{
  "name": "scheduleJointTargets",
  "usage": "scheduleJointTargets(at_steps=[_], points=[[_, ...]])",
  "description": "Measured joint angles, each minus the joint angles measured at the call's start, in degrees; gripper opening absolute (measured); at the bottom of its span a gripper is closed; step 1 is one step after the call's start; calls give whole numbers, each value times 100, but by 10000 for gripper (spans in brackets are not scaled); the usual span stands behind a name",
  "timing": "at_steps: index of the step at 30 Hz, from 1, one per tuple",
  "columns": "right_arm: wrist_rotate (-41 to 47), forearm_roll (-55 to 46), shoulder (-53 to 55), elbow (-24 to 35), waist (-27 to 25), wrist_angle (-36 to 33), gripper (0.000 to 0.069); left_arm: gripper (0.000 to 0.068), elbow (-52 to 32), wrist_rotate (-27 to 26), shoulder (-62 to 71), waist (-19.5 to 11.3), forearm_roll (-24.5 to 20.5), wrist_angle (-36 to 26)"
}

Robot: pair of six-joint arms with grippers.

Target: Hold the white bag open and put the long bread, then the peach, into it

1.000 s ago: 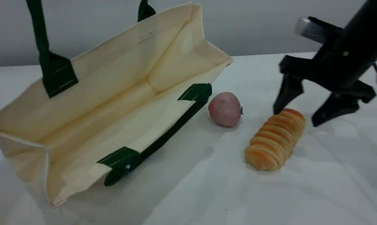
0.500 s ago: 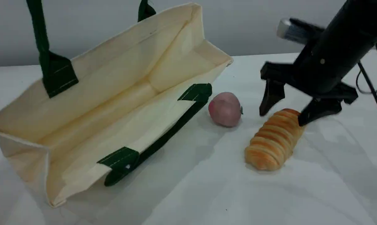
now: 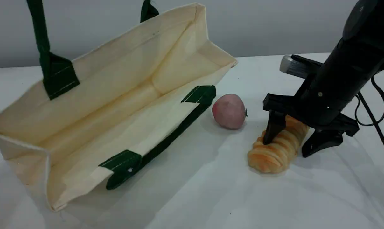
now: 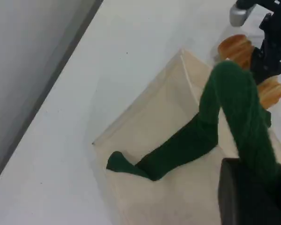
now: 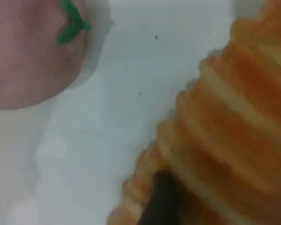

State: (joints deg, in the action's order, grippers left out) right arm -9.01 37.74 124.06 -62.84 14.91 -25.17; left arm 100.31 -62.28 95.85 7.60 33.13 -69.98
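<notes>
**Right Jaws Astride the Loaf, Left Jaws Clamped on the Strap**

While the right gripper [image 3: 289, 144] stands wide open, its two fingers straddle the long bread [image 3: 279, 146] at right of centre; one fingertip [image 5: 161, 199] touches the ridged crust. The left gripper [image 4: 248, 187] is closed on a green strap handle [image 4: 234, 108], holding the white bag [image 3: 115, 95] open at left. The peach [image 3: 229, 111] rests between bag and loaf, touching neither. All items lie on a white table [image 3: 211, 197]; a grey wall [image 3: 274, 25] fills the upper frame.
</notes>
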Motion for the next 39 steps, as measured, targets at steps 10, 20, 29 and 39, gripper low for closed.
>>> scheduleJointTargets(at_steps=[10, 20, 29, 39], points=[[-199, 19, 14, 5, 4, 74, 374, 95, 0, -5, 0, 0, 0, 0], [-794, 0, -107, -335, -6, -620, 158, 95, 0, -5, 0, 0, 0, 0], [-195, -968, -883, -283, -6, -971, 134, 95, 0, -42, 0, 0, 0, 0], [-261, -1041, -2697, 916, -6, -881, 125, 95, 0, -66, 0, 0, -12, 0]])
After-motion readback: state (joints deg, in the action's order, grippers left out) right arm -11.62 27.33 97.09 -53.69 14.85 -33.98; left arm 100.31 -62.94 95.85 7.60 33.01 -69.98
